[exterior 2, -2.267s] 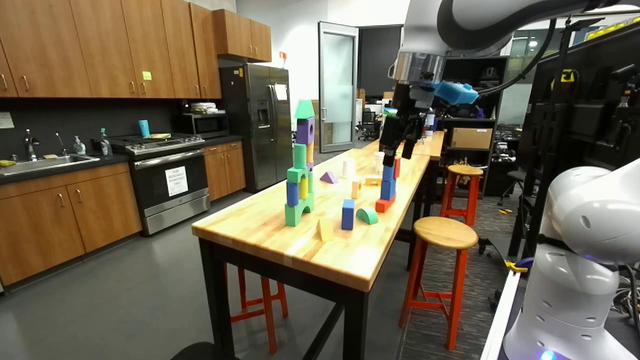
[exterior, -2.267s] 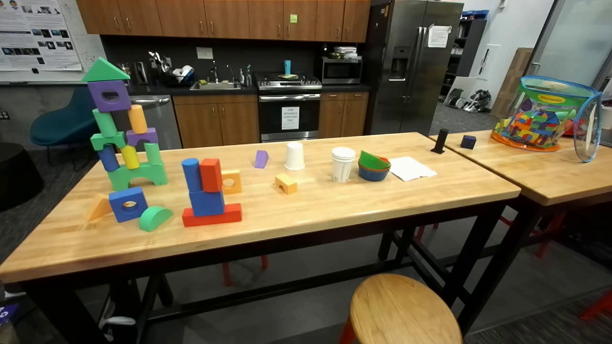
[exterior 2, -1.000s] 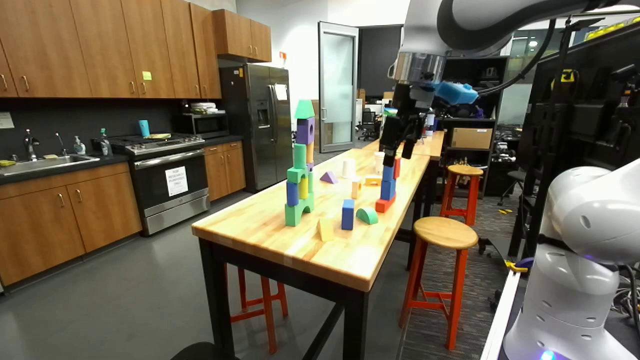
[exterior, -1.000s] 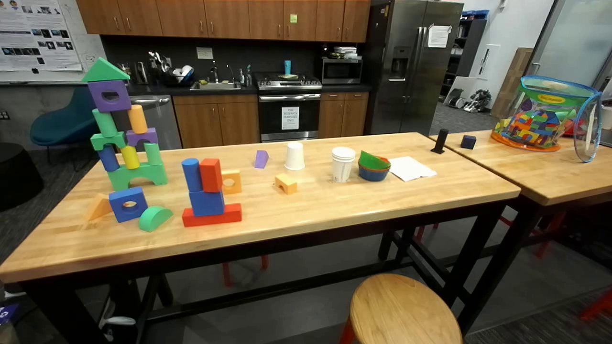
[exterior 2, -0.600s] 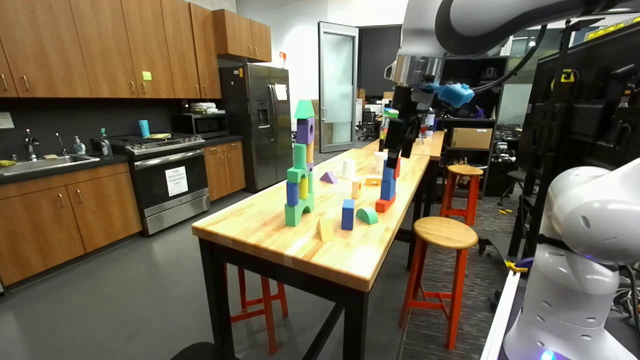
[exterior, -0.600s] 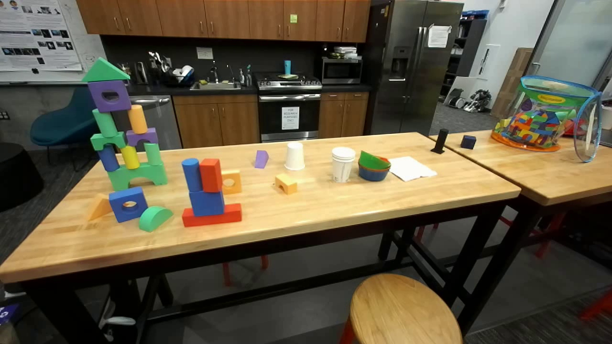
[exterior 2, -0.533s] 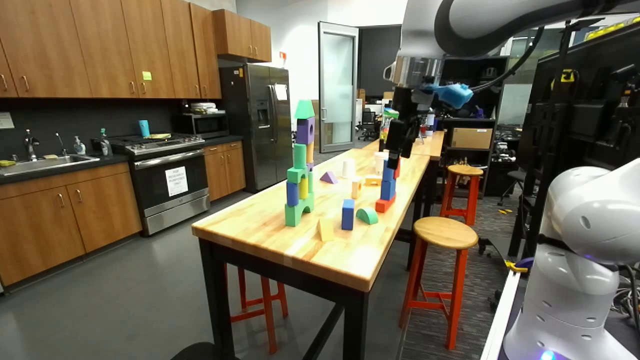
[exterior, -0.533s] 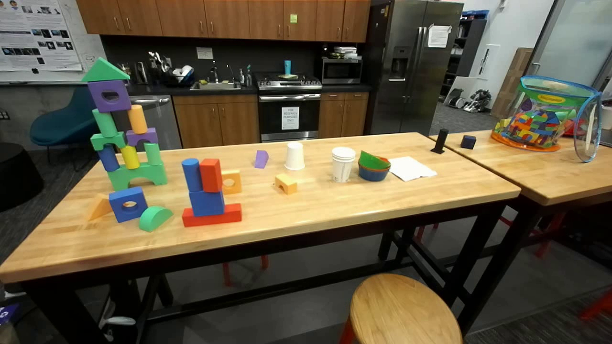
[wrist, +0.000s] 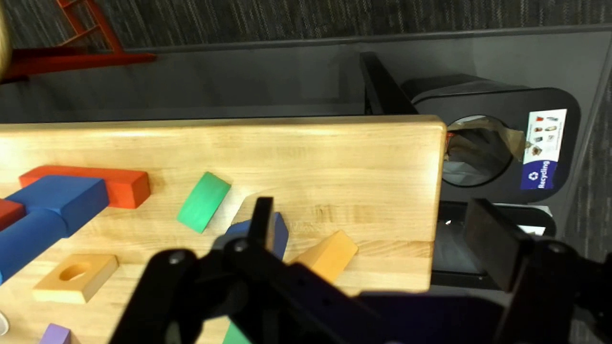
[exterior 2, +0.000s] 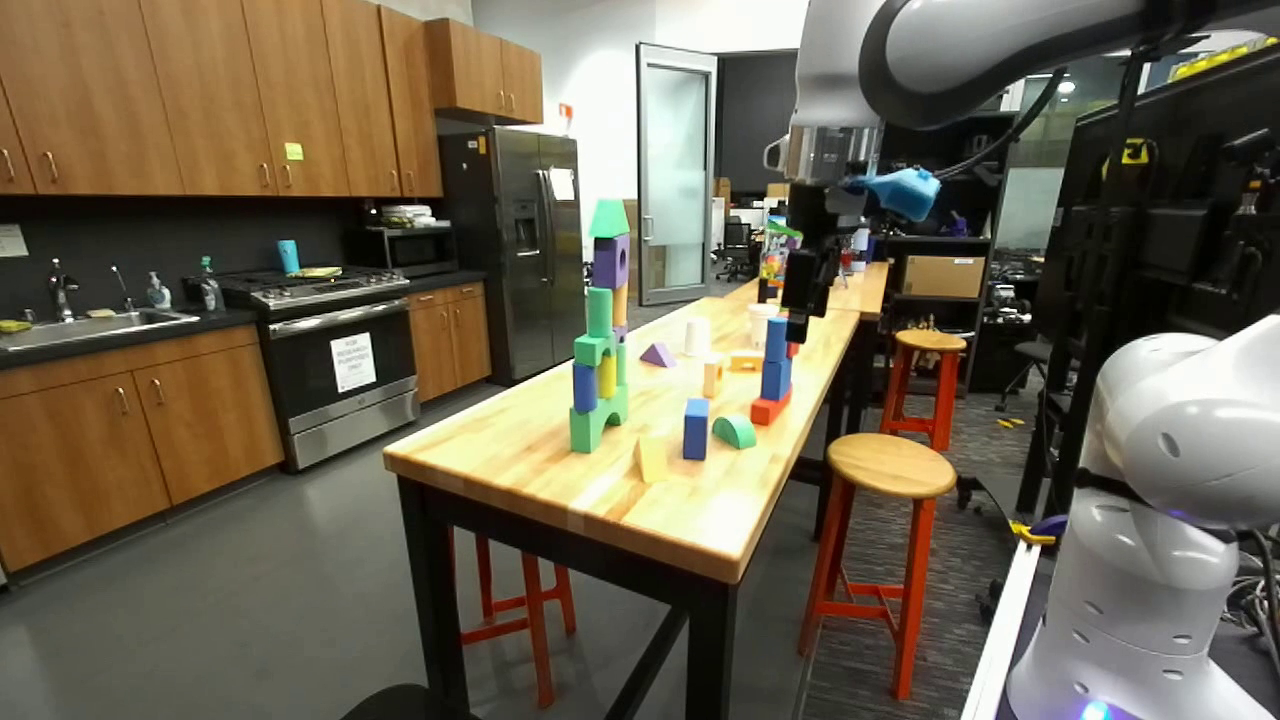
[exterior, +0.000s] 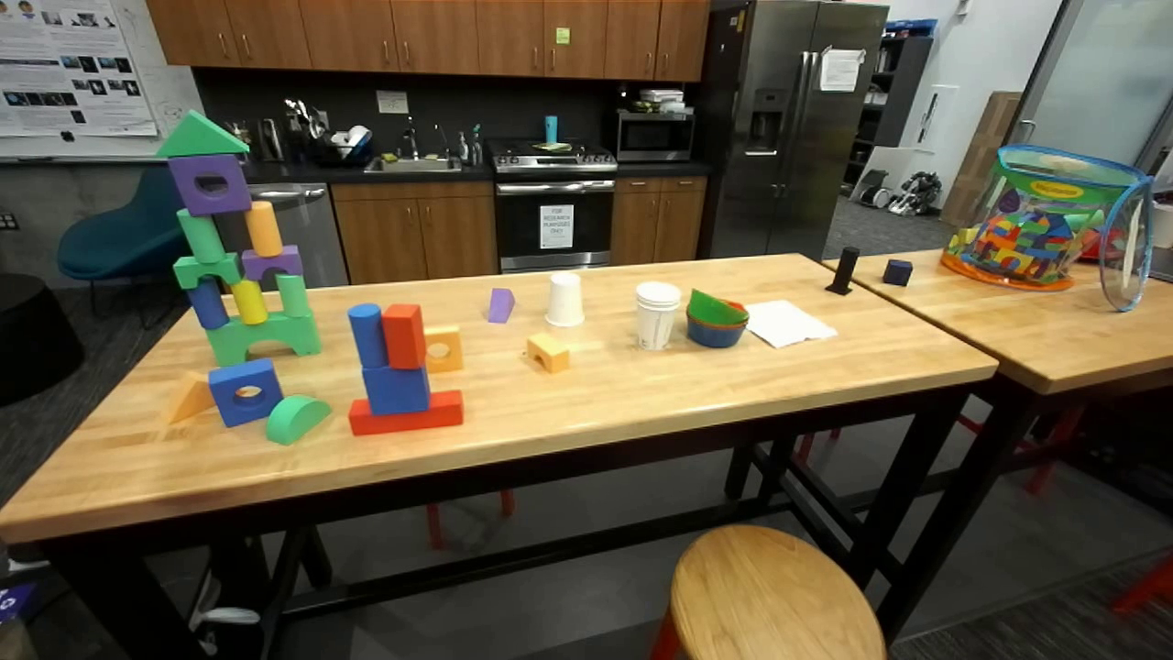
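Note:
My gripper [wrist: 378, 227] is open and empty in the wrist view, its fingers wide apart above the table's end. In an exterior view the gripper [exterior 2: 804, 318] hangs over the table, nearest in the picture to a short stack. That stack has a red base block [exterior: 407, 413], a blue block [exterior: 397, 390], a blue cylinder [exterior: 368, 335] and an upright red block [exterior: 404, 335]. In the wrist view an orange wedge [wrist: 330, 255] lies between the fingers' lines of sight. A blue block with a hole [exterior: 246, 392] is partly hidden behind one finger. A green half-round [wrist: 204, 202] lies beside it.
A tall block tower [exterior: 261, 335] stands at one table end. An orange holed block [exterior: 445, 348], an orange arch [exterior: 549, 353], a purple wedge [exterior: 500, 305], white cups [exterior: 657, 316] and bowls [exterior: 717, 332] are on the table. A stool [exterior 2: 890, 465] stands alongside. A recycling bin [wrist: 507, 191] is past the edge.
In an exterior view the arm and gripper have moved slightly, and the gripper has turned a little. The blocks and cups have not moved.

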Action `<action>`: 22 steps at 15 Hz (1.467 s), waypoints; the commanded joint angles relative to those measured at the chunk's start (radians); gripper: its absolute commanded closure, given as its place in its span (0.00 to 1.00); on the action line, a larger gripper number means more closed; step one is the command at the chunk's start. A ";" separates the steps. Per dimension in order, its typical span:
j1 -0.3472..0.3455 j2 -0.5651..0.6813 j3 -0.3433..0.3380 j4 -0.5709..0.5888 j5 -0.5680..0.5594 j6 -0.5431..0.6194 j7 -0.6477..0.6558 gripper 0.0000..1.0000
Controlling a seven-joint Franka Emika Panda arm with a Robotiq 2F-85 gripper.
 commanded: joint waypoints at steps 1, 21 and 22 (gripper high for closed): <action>-0.018 0.080 -0.013 0.046 0.024 0.044 0.082 0.00; -0.088 0.185 0.083 0.058 0.188 0.207 0.550 0.00; -0.097 0.192 0.094 0.055 0.199 0.227 0.599 0.00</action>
